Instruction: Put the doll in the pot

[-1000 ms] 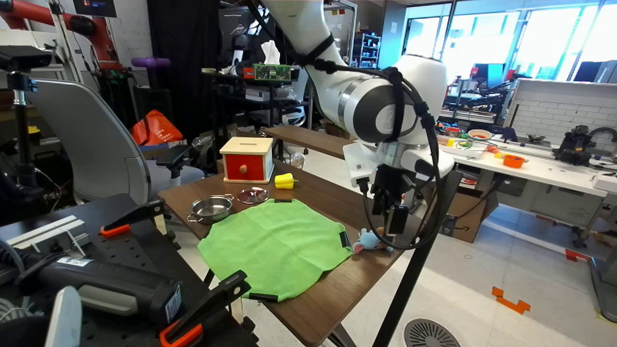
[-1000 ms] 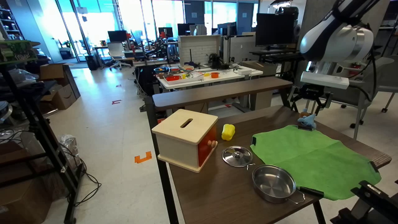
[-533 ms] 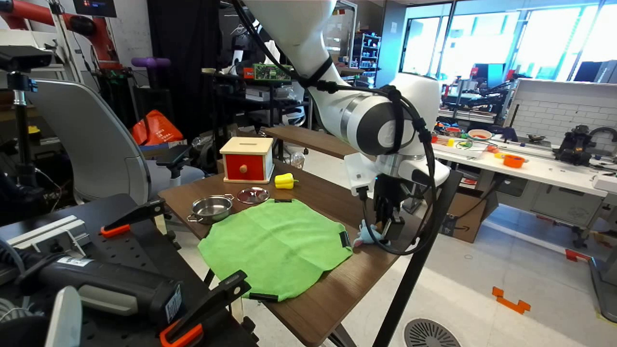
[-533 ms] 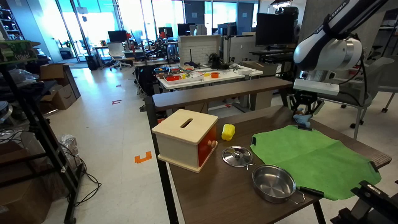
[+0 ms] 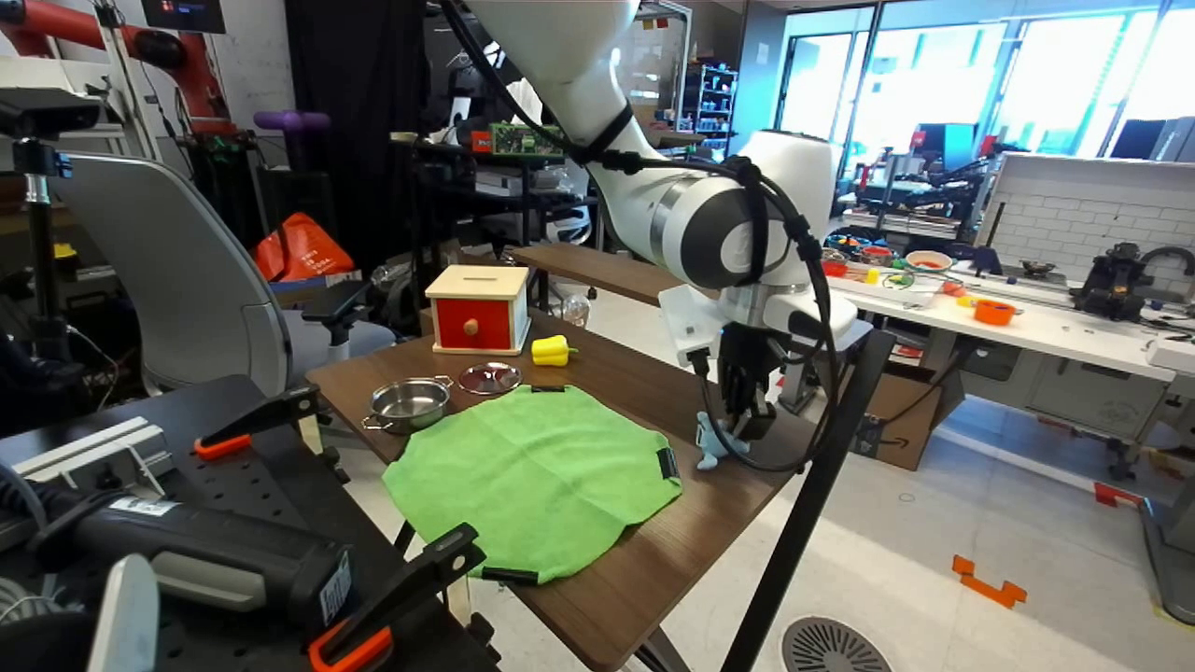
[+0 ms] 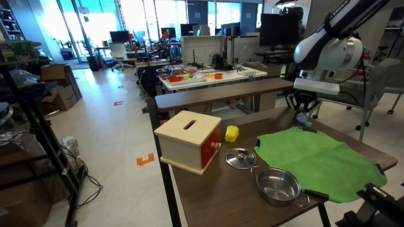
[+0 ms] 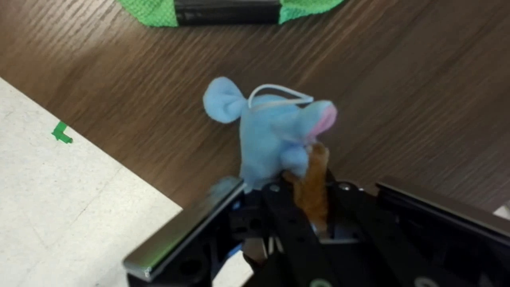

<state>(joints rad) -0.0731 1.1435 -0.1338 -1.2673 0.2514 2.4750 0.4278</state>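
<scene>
Pinching the doll point(image 7: 263, 139) by its tan part, the gripper point(image 7: 310, 190) has passed within the last second from spread jaws to a closed hold: in the wrist view one jaw stands on each side of that part, and the blue body projects beyond them. The doll, which lay on its side near the edge of the cloth point(image 5: 532, 476), is now tipped more upright and drawn away from the black strip point(image 7: 227, 12) there, with wood of the table point(image 7: 398, 79) showing between. Whether it has left the surface cannot be told. The change suggests that the grasping step is done or nearly so, and that carrying comes next. The pot point(image 6: 278, 187) stands uncovered across the cloth from the doll, its lid point(image 6: 240, 158) near it, as both exterior views show. Doll and pot are well apart, so most of the task probably remains: a lift, a passage over the cloth, a lowering inside the rim and a release. Since the hold appears to take only the tan part, the soft body may swing or slip on the way; raising it well above the rim before lowering would guard against catching the edge.
</scene>
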